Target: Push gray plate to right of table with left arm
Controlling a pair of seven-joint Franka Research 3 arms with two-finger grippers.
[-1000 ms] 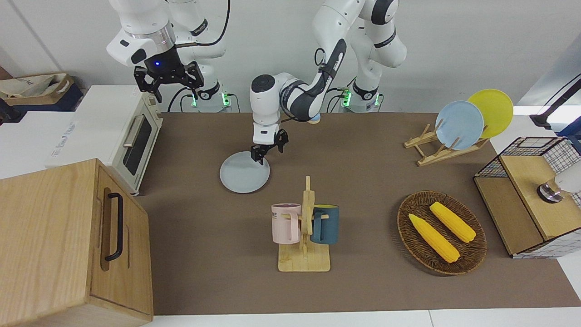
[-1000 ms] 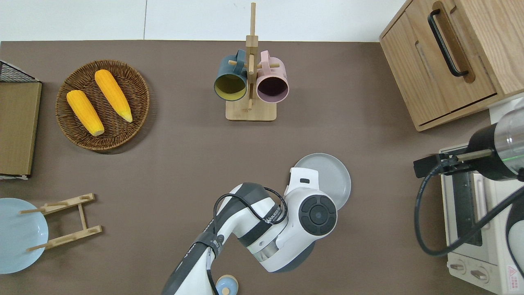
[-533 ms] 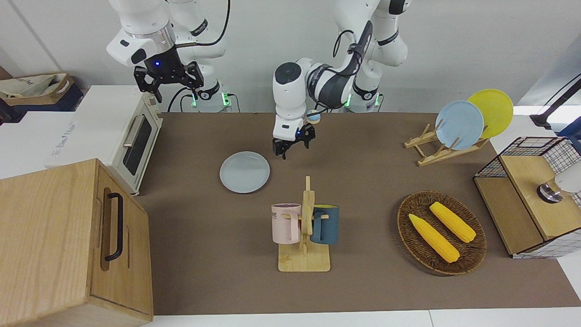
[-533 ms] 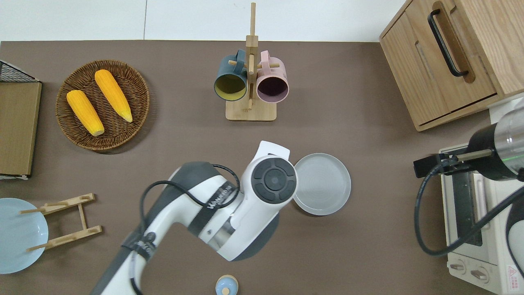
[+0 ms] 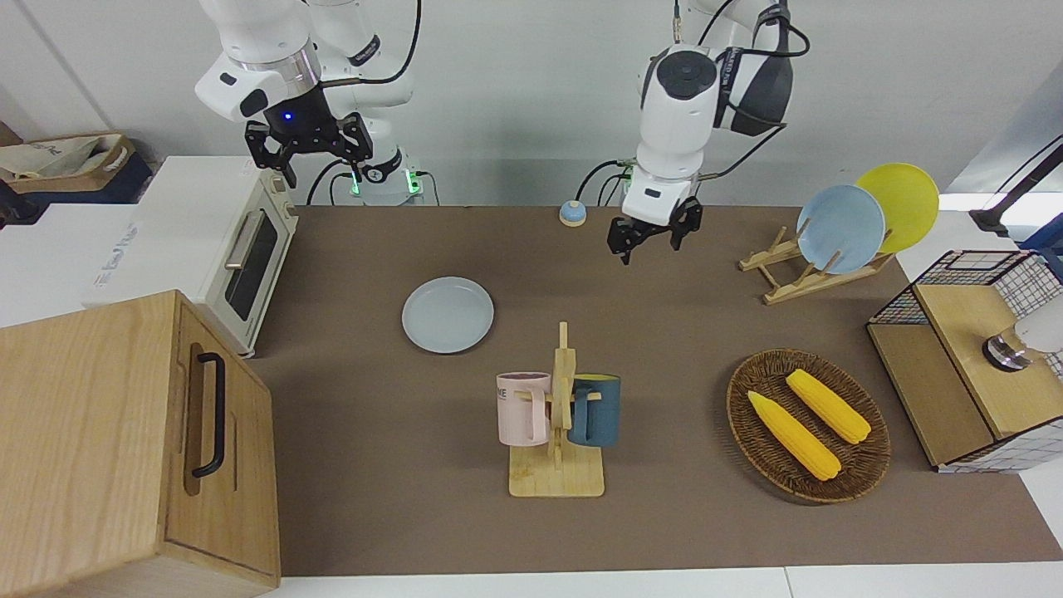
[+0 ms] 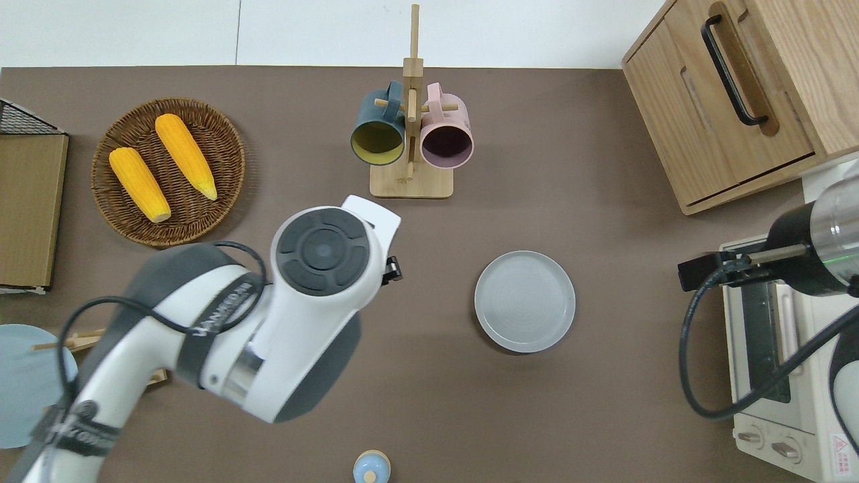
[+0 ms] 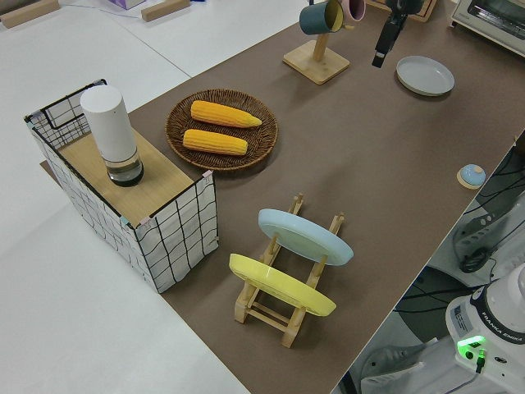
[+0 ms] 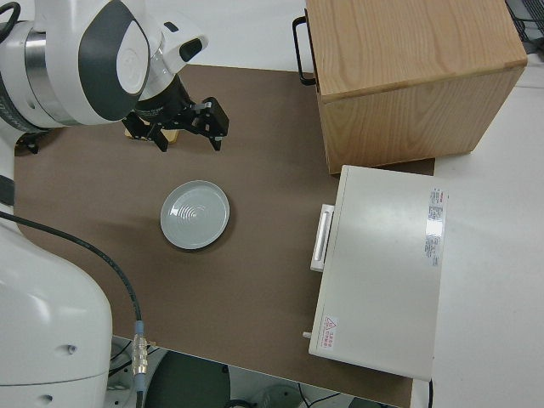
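Observation:
The gray plate [image 5: 448, 315] lies flat on the brown table [image 5: 374, 498], between the mug rack and the toaster oven, toward the right arm's end; it also shows in the overhead view [image 6: 525, 301] and the right side view [image 8: 195, 214]. My left gripper [image 5: 652, 243] is open and empty, raised in the air over bare table, well apart from the plate toward the left arm's end. In the overhead view the arm's wrist [image 6: 322, 249] hides most of it. My right gripper [image 5: 307, 148] is open and parked.
A wooden mug rack [image 5: 558, 415] holds a pink and a blue mug. A wicker basket [image 5: 807, 486] holds two corn cobs. A plate rack [image 5: 797, 278] holds a sky-blue and a yellow plate. A toaster oven [image 5: 241, 249], a wooden cabinet [image 5: 124, 448] and a small blue knob [image 5: 571, 214] stand around.
My left gripper has lifted off the gray plate's rim and swung up and away toward the left arm's end of the table. The plate has stayed in place. The right arm has not moved.

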